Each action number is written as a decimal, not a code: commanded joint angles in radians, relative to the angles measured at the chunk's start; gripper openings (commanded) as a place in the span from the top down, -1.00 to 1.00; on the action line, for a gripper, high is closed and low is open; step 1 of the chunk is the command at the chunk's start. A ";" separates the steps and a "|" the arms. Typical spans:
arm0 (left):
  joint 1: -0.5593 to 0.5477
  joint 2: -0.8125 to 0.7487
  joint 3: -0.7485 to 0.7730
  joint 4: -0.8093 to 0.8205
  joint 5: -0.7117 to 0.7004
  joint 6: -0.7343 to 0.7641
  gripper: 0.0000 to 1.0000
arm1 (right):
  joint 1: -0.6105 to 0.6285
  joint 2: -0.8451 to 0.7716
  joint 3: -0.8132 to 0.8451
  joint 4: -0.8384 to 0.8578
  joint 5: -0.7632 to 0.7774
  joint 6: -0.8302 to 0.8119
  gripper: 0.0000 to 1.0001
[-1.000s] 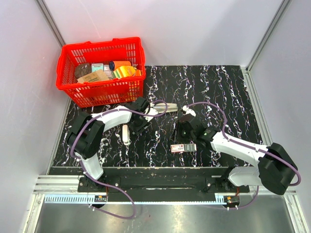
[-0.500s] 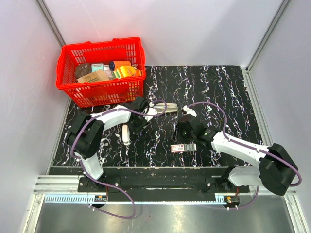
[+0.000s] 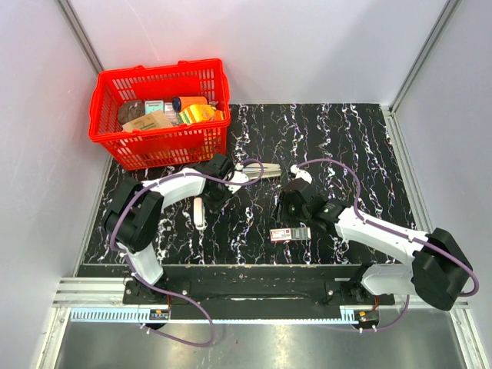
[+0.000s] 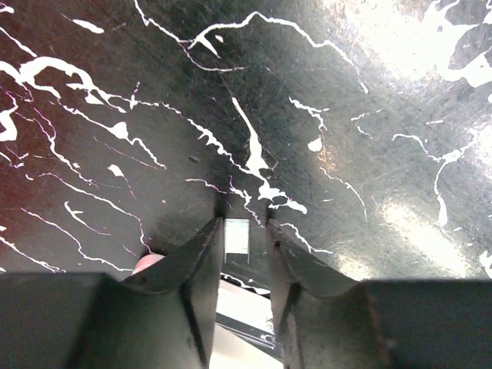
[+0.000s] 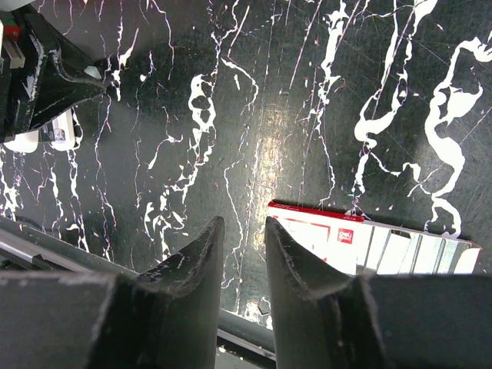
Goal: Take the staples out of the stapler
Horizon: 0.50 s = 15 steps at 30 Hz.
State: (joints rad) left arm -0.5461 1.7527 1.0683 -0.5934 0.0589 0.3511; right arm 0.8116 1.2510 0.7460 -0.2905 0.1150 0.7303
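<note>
Left wrist view showed your left hand [image 4: 244,224] with a small silvery-white piece between its fingertips. Your right hand [image 5: 242,223], barely parted and empty, stood off to its right.

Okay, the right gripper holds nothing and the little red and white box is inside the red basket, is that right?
One thing is off: the red and white box is not inside the red basket. It lies on the black table next to the right gripper, which holds nothing. The right wrist view shows it.
</note>
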 commanded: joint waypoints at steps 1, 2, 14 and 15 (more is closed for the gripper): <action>0.012 0.030 -0.051 -0.060 -0.028 0.026 0.44 | 0.009 -0.021 0.030 0.001 0.032 -0.006 0.32; 0.011 0.031 -0.051 -0.062 -0.028 0.028 0.48 | 0.009 -0.022 0.029 0.004 0.032 -0.008 0.32; 0.011 0.007 0.125 -0.169 0.041 0.011 0.73 | 0.008 -0.056 0.023 0.002 0.057 -0.029 0.32; 0.011 -0.001 0.171 -0.192 0.056 0.008 0.74 | 0.008 -0.061 0.029 -0.004 0.061 -0.035 0.32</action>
State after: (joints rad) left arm -0.5419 1.7596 1.1015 -0.6842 0.0635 0.3626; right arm 0.8116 1.2377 0.7460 -0.2905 0.1234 0.7235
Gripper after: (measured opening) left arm 0.208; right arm 0.338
